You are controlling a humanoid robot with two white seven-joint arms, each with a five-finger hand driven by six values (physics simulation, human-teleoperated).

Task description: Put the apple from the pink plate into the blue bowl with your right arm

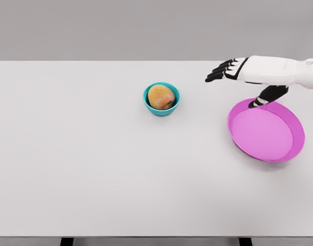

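The apple (pixel 161 97) is sitting inside the blue bowl (pixel 161 110), which is resting on the white surface (pixel 95 169) just above the middle of the view. At about four o'clock from the bowl, well apart from it, the pink plate (pixel 294 134) is lying with nothing on it.

The right robot hand (pixel 233 77) is hovering at three o'clock from the bowl, above the plate's twelve o'clock rim, with its dark fingers (pixel 217 73) stretched out toward nine o'clock and the thumb (pixel 266 96) hanging down toward the plate. It is grasping nothing and looks released. Whether the thumb tip is touching the plate's rim or merely passing in front of it is hard to judge from this angle. The left arm is not showing.

Judging from how things are lying, the placing is done and the step in hand is clearing the arm away. Doing this well is calling for lifting the hand first so the thumb is well clear of the plate's edge, then drawing the arm back toward three o'clock, away from the bowl, with the fingers held loose so that neither dish is getting nudged.
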